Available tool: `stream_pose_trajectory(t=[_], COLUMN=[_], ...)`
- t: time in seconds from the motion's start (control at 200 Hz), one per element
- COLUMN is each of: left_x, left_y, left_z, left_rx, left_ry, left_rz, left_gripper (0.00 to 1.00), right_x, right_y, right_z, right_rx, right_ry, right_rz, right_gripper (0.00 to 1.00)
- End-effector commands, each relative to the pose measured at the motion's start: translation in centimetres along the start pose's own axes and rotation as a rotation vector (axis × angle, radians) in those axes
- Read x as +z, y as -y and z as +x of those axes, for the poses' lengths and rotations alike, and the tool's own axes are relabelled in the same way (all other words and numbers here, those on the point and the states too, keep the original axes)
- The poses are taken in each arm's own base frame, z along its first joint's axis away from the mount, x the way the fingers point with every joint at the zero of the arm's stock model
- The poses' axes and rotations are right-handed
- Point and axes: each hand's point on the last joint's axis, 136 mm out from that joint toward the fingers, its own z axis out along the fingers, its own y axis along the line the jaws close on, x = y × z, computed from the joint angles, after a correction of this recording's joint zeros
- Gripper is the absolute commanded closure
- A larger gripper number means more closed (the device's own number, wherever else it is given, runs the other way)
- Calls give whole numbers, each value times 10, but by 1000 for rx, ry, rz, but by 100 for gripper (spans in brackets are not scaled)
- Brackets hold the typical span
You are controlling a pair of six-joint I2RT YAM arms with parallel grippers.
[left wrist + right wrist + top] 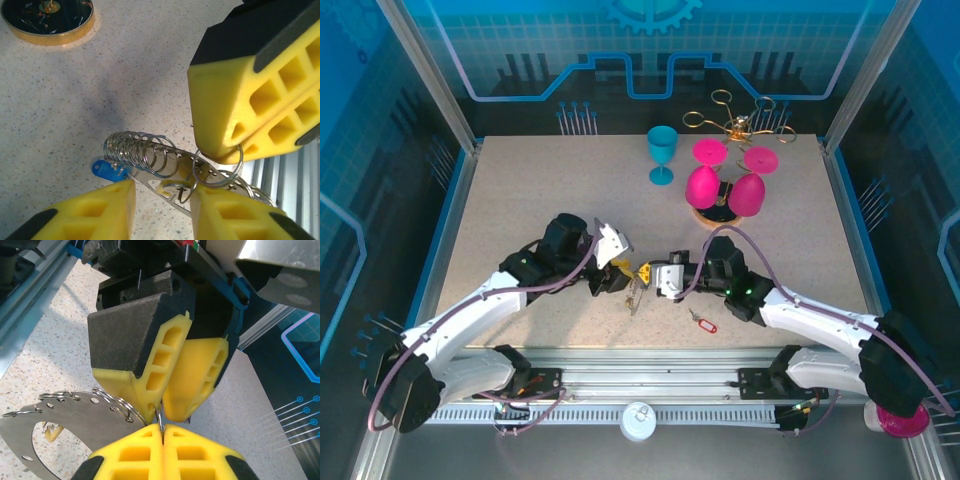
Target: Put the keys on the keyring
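Top: we find the keyring [635, 292] between left gripper [620, 270] and right gripper [652, 276], near the worktop's [520, 200] front edge; the red key [702, 322] lies apart.
Left wrist: left jaws stand parted astride the keyring, blue key [107, 170] at its coil; unsupported, it may swing.
Right wrist: right gripper clamps its thin wire; we risk slippage.

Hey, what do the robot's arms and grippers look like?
The left arm and right arm have white shells, black joints and looping grey-purple cables. The left gripper and right gripper have chunky yellow fingers with cut-out cells and black backs.
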Motion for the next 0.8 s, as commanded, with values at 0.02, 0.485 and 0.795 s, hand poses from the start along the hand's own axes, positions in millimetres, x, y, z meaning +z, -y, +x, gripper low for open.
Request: stream_pose_trajectory(t=[0.02,0.485,0.795], left_x=[-13,-40,-18], left_y=[4,25,32], left_z=[0,-27,-33], left_rx=[79,486,538], left_ry=[15,151,145], left_rz=[-15,-17,45], left_gripper=[57,62,63], right_x=[-7,-12,-10], right_y=[10,8,8], right_z=[-14,-18,-19], right_rx=[18,100,112], right_ry=[85,154,152], right_rz=[26,-48,-60], right_gripper=[100,100,100])
